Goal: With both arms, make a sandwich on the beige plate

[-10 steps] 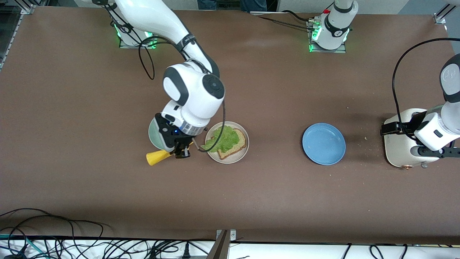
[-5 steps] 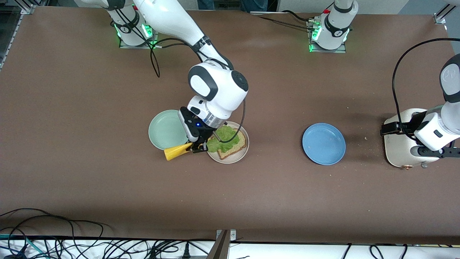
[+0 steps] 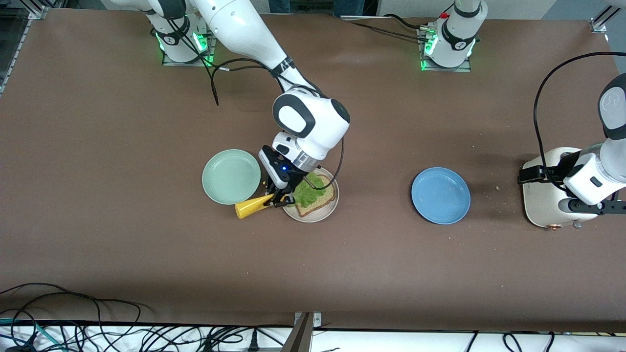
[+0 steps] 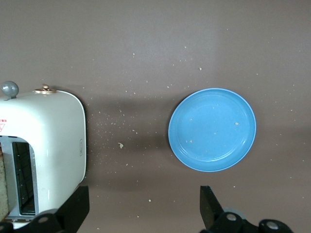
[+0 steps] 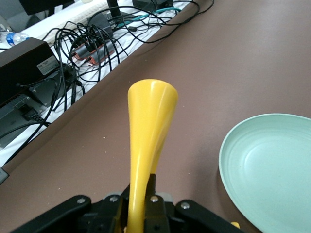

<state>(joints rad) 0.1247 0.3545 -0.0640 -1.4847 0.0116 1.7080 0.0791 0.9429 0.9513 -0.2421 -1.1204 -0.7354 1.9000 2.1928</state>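
On the table (image 3: 98, 234), the mint-green plate (image 3: 231, 176) is sitting empty toward the right arm's end. Just beside it, the right tool (image 3: 277, 198) is hanging over the beige plate's (image 3: 313, 215) rim, clamped tight on a yellow cone-shaped utensil (image 3: 250, 207). That plate is carrying a bread slice (image 3: 323, 200) topped with lettuce (image 3: 308, 194). The blue plate (image 3: 440, 195) is lying empty. The left tool (image 4: 141, 218) is waiting with fingers spread wide, empty, over the white toaster (image 3: 540, 200); no lettering there is legible.
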